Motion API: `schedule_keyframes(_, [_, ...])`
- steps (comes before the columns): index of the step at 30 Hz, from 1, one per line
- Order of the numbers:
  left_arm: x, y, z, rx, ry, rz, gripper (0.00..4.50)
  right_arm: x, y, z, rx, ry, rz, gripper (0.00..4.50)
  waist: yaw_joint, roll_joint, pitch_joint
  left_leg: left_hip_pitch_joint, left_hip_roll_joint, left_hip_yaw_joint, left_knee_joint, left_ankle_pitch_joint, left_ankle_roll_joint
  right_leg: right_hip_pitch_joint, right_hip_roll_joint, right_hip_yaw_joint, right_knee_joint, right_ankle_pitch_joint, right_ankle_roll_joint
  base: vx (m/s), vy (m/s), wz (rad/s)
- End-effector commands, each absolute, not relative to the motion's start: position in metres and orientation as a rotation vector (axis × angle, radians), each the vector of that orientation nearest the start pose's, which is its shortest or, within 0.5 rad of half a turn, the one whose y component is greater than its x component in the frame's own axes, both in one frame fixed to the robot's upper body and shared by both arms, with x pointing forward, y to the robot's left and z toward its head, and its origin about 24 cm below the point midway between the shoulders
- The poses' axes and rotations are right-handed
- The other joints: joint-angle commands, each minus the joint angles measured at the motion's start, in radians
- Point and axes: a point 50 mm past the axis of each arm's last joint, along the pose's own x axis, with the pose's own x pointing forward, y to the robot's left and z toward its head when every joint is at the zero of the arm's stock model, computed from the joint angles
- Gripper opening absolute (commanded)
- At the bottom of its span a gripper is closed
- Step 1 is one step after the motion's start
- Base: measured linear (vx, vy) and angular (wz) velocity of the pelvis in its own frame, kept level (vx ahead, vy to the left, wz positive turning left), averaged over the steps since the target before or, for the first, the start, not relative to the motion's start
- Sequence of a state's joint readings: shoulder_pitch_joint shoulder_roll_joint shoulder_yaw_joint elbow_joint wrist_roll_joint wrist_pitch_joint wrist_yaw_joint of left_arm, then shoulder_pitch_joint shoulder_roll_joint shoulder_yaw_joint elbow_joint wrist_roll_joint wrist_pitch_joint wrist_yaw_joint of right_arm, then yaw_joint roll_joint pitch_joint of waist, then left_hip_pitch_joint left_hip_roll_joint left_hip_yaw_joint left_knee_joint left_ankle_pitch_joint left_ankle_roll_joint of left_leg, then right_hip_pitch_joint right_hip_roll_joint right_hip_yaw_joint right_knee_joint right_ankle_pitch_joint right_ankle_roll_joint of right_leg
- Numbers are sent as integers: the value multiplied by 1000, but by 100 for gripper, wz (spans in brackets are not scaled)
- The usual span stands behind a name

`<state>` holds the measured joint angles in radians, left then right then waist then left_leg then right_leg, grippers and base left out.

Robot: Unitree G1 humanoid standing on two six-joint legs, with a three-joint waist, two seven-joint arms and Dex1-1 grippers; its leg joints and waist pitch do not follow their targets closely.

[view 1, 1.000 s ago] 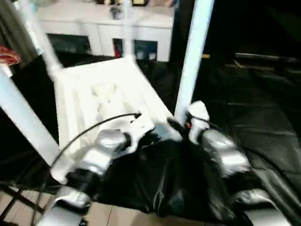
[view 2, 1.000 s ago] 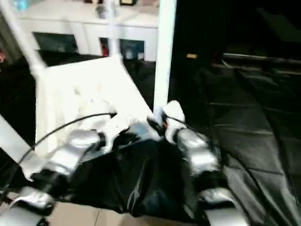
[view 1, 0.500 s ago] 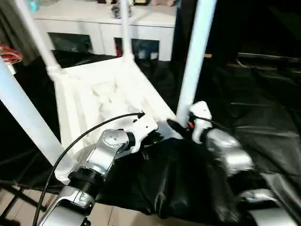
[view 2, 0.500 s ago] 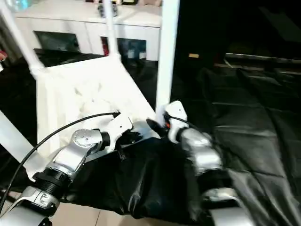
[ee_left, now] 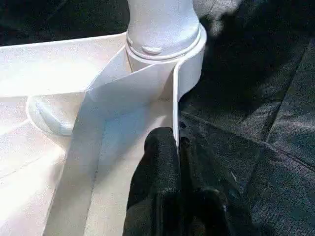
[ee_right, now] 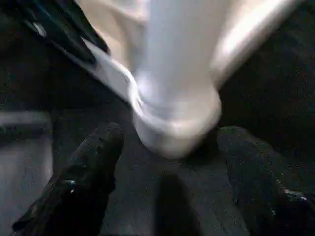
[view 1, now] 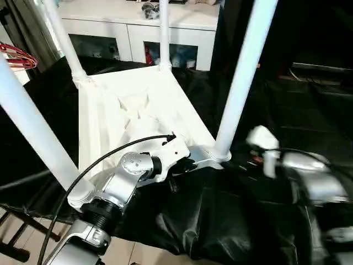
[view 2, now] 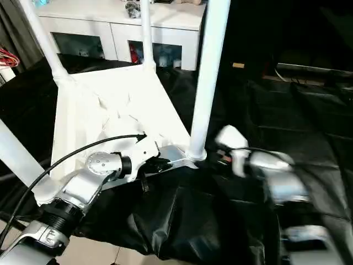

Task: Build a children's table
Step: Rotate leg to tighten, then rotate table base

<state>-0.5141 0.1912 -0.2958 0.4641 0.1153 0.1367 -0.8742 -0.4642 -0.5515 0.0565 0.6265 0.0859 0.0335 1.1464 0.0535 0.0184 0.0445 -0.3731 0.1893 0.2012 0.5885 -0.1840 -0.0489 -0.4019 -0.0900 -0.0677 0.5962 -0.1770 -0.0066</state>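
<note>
The tabletop lies underside up on the black-draped counter, legs standing in its corner sockets. My left pincer is clamped on the near rim, steadying it. My right pincer is spread wide beside the near-right leg, touching nothing.

Upright leg between both end effectors

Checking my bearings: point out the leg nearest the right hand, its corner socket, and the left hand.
leg [view 1: 242,77], left eye view, mid shaft.
corner socket [ee_left: 189,51], left wrist view, collar wall.
left hand [ee_left: 178,147], left wrist view, between fingertips clamping the tabletop rim.
</note>
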Motion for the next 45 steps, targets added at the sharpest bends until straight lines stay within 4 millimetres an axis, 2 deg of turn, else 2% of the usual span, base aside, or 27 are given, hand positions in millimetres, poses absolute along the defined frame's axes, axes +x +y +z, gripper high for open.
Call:
schedule_keyframes(1, [307,76,53,370,207,-1167,0,300,-233,59,-278,403,1036,341,1,-34,-60,5,40,-19,-56,-187,117,47,-57,37,-80,-309,-196,0,0,0])
schedule_keyframes(3, [306,76,53,368,200,-1178,0,298,-232,59,-271,405,1056,341,0,-32,-60,4,41,-19,-55,-179,126,47,-56,38,-79,-296,-193,0,0,0])
schedule_keyframes(6, [304,76,54,326,201,-1166,0,285,-215,58,-210,398,1180,341,2,-30,-61,6,44,-17,-54,-173,142,45,-53,37,-77,-276,-196,0,0,0])
schedule_keyframes(7, [304,76,54,323,206,-1169,44,285,-213,58,-206,396,1186,348,2,-29,-61,5,45,-18,-56,-171,143,46,-53,37,-76,-270,-199,0,0,0])
schedule_keyframes(11, [305,78,61,270,179,-1119,62,280,-196,58,-152,385,1256,348,4,-24,-64,5,49,-20,-56,-159,134,44,-54,37,-70,-225,-231,0,0,0])
schedule_keyframes(13, [305,82,70,229,144,-1093,98,281,-189,58,-141,372,1274,348,6,-23,-62,7,51,-20,-58,-163,127,42,-54,37,-68,-202,-243,0,0,0])
schedule_keyframes(16, [299,87,77,181,125,-1088,107,283,-181,59,-134,356,1273,348,5,-26,-62,6,52,-20,-58,-167,114,45,-59,39,-64,-202,-247,0,0,0])
schedule_keyframes(17, [294,90,79,164,125,-1094,135,284,-177,59,-131,347,1270,348,3,-29,-59,3,50,-20,-60,-169,116,44,-56,38,-67,-213,-244,0,0,0])
schedule_keyframes(18, [292,91,80,160,126,-1096,142,284,-176,59,-131,345,1270,348,1,-26,-59,5,51,-21,-61,-173,109,43,-56,39,-67,-223,-241,0,0,0])
schedule_keyframes(19, [279,99,79,150,147,-1091,142,289,-168,60,-127,322,1251,348,0,-32,-60,6,53,-20,-60,-170,104,44,-57,39,-65,-219,-240,0,0,0])
schedule_keyframes(20, [272,105,76,158,162,-1074,147,294,-165,59,-127,314,1231,348,-5,-27,-56,2,53,-23,-65,-176,100,43,-57,39,-66,-236,-237,0,0,0])
schedule_keyframes(21, [269,107,76,160,167,-1067,161,295,-164,59,-130,312,1222,348,-11,-28,-57,5,54,-23,-65,-187,91,41,-57,39,-65,-249,-235,0,0,0])
schedule_keyframes(22, [265,110,74,163,173,-1053,178,299,-163,57,-141,310,1200,348,-13,-35,-55,5,52,-22,-66,-190,89,39,-54,39,-69,-264,-229,0,0,0])
schedule_keyframes(24, [253,118,72,163,177,-1002,186,308,-160,54,-162,304,1131,348,-18,-34,-51,8,52,-21,-67,-213,68,35,-53,41,-73,-298,-221,0,0,0])
schedule_keyframes(26, [246,119,72,142,164,-980,205,316,-160,53,-174,297,1062,348,-16,-37,-49,14,54,-19,-68,-227,52,30,-53,43,-75,-304,-219,0,0,0])
schedule_keyframes(28, [238,119,74,115,152,-970,218,324,-160,53,-175,293,987,348,-17,-40,-47,11,53,-21,-71,-236,39,32,-53,43,-73,-304,-215,0,0,0])
schedule_keyframes(30, [229,120,75,90,146,-960,229,334,-160,55,-181,285,908,348,-18,-42,-47,13,53,-21,-72,-239,30,32,-52,44,-71,-296,-211,0,0,0])
schedule_keyframes(32, [224,121,76,77,148,-948,258,339,-159,56,-185,277,862,348,-18,-44,-47,13,52,-19,-69,-243,28,31,-51,45,-69,-287,-209,0,0,0])
schedule_keyframes(33, [220,123,75,72,151,-940,263,346,-159,57,-188,274,814,348,-20,-44,-48,14,51,-19,-68,-242,28,29,-51,46,-68,-283,-211,0,0,0])
schedule_keyframes(34, [215,127,74,69,161,-938,265,353,-158,59,-191,267,753,348,-22,-46,-47,9,48,-19,-69,-236,27,32,-50,45,-68,-288,-208,0,0,0])
schedule_keyframes(35, [215,127,74,69,162,-939,265,354,-158,59,-192,266,745,348,-21,-47,-48,11,49,-19,-68,-233,26,31,-52,45,-69,-291,-207,0,0,0])
schedule_keyframes(37, [206,136,72,67,198,-966,281,365,-159,62,-187,262,621,348,-23,-44,-47,11,47,-18,-68,-238,22,30,-48,45,-67,-292,-206,0,0,0])
schedule_keyframes(38, [204,138,72,70,208,-983,301,367,-159,62,-192,261,592,348,-23,-46,-47,14,46,-17,-66,-237,19,27,-48,45,-66,-290,-206,0,0,0])
schedule_keyframes(40, [200,140,72,72,222,-1005,305,369,-160,62,-193,261,570,348,-24,-43,-46,13,47,-16,-67,-242,15,27,-45,46,-62,-273,-205,0,0,0])
schedule_keyframes(41, [195,145,73,73,244,-1043,308,372,-160,63,-187,260,536,348,-20,-41,-46,18,47,-15,-66,-241,12,26,-44,47,-62,-261,-204,0,0,0])
schedule_keyframes(43, [191,150,74,69,281,-1073,335,374,-161,63,-179,260,496,348,-19,-38,-47,16,44,-14,-65,-225,10,28,-41,47,-53,-221,-215,0,0,0])
schedule_keyframes(45, [192,156,75,101,274,-1041,344,376,-160,64,-172,256,479,348,-20,-36,-45,16,45,-14,-66,-236,8,27,-40,47,-53,-226,-215,0,0,0])
